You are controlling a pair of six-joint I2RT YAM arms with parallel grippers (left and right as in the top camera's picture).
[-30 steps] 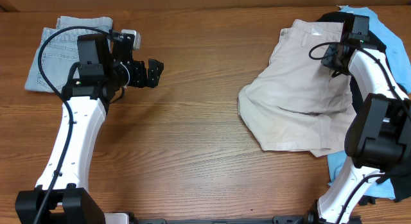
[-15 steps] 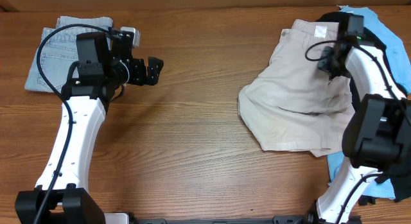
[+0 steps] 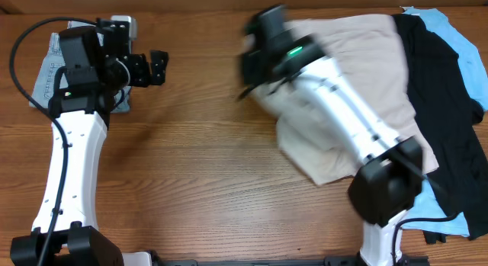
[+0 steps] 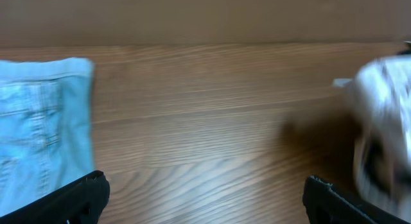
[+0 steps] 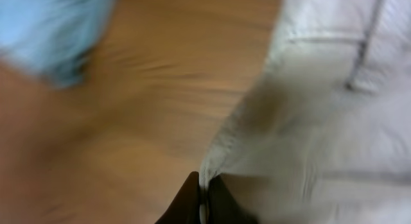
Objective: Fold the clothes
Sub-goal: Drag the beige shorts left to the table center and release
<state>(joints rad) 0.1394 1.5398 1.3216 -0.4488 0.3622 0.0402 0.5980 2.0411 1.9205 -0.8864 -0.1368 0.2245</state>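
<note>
The pale beige khaki shorts [image 3: 366,49] lie spread from the table's centre to the right. My right gripper [image 3: 255,56], motion-blurred, is at the top centre. In the right wrist view it [image 5: 204,199] is shut on an edge of the shorts [image 5: 334,108]. A black top [image 3: 435,98] lies on the right, partly over a sky-blue top [image 3: 461,45]. My left gripper [image 3: 156,68] is open and empty at the upper left, over bare wood. Its fingers [image 4: 205,205] show wide apart in the left wrist view.
A folded light-blue denim garment [image 3: 46,72] lies at the far left under my left arm and shows in the left wrist view [image 4: 38,115]. A blurred white shape [image 4: 385,121] at that view's right edge is the lifted edge of the shorts. Bare wood [image 3: 191,167] spans the middle.
My right arm has swept left across the table, pulling the shorts' edge with it and uncovering the black top. My left arm has drawn back slightly to the left.
</note>
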